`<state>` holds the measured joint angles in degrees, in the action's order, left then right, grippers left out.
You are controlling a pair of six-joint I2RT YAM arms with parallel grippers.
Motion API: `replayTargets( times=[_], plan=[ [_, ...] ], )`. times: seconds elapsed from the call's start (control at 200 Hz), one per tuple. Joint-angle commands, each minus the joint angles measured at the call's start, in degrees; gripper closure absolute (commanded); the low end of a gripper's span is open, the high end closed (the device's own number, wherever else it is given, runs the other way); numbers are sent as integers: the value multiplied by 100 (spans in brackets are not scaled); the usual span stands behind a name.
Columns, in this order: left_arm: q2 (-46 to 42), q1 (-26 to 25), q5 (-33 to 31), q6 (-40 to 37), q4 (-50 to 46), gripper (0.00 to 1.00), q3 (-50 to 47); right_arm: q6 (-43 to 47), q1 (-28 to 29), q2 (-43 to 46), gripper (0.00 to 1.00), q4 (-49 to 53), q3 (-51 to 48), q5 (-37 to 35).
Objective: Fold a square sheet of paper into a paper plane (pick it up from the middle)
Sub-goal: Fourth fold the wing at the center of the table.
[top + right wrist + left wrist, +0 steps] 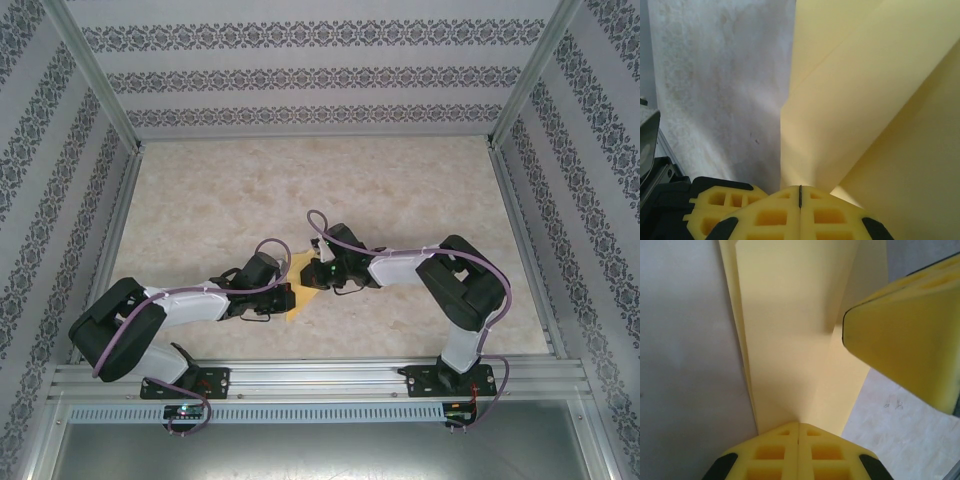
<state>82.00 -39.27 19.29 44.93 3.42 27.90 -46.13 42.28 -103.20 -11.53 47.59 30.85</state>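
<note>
The yellow sheet of paper (298, 301) hangs just above the table between my two grippers, folded into layers with a long crease (790, 315). Whether it has a paper plane's dart shape I cannot tell. My left gripper (798, 426) is shut on the paper's lower edge, fingers pressed together. My right gripper (800, 189) is shut on another edge of the same paper (865, 90). In the top view the left gripper (286, 293) and right gripper (312, 277) nearly meet. A finger of the right gripper (905, 350) shows in the left wrist view.
The beige marbled table (300, 190) stretches behind the grippers. Patterned walls (310, 75) close it in on three sides. An aluminium rail (320, 380) carries both arm bases along the near edge.
</note>
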Motion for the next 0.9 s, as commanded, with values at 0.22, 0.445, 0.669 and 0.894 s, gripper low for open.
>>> replayTargets(
  times=[0.22, 0.445, 0.669, 0.894],
  plan=[
    [235, 22, -162, -117, -1228, 97, -226, 200, 295, -120, 96, -8, -5, 312],
    [251, 24, -143, -116, -1231, 97, -225, 427, 328, -518, 95, 376, 188, 78],
    [235, 24, -183, -49, -1217, 97, -294, 720, 316, -479, 96, 1146, 262, -578],
    [255, 24, -166, -54, -1230, 97, -293, 740, 210, -623, 95, 1372, 369, -915]
  ],
)
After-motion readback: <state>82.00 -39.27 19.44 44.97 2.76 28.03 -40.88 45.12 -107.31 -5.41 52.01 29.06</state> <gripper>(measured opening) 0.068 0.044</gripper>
